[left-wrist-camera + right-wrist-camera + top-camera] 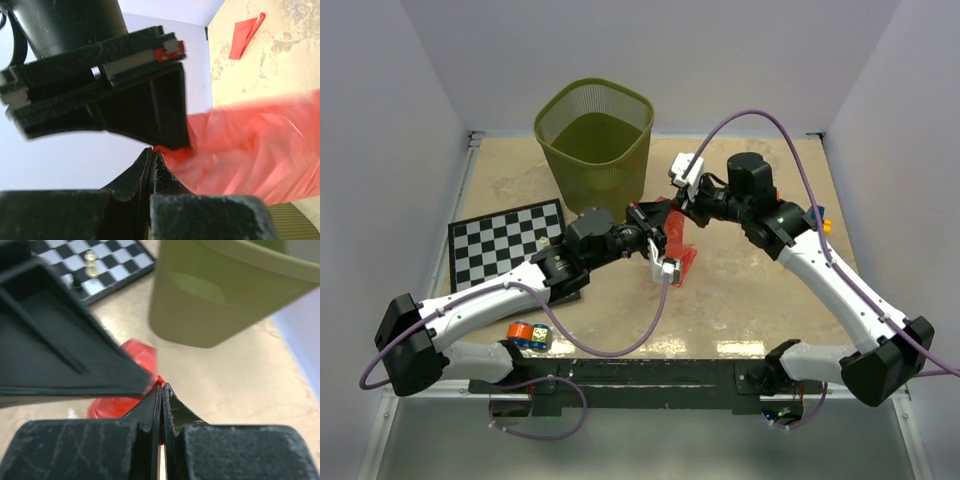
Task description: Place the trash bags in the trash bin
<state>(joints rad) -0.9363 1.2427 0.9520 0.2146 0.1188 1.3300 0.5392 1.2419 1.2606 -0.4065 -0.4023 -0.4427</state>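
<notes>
The trash bag (680,255) is a thin, crinkly red film, see-through where it spreads. It hangs bunched between the two arms in the middle of the table (760,300), just in front of the trash bin (605,178) and not in it. The left gripper (151,159) has its fingers pressed together on one corner of the film, which fans out wide beyond the tips. The right gripper (162,392) is likewise pinched tight, a sliver of red showing at its tips. The two grippers are nearly nose to nose, each blocking much of the other's camera. A small red strip (245,35) lies flat on the table farther off. The olive mesh bin stands upright, open at the top. To its left lies a chessboard (505,243) with a pale chess piece (90,259) on it, and toy blocks (528,336) sit by the left arm's base.
</notes>
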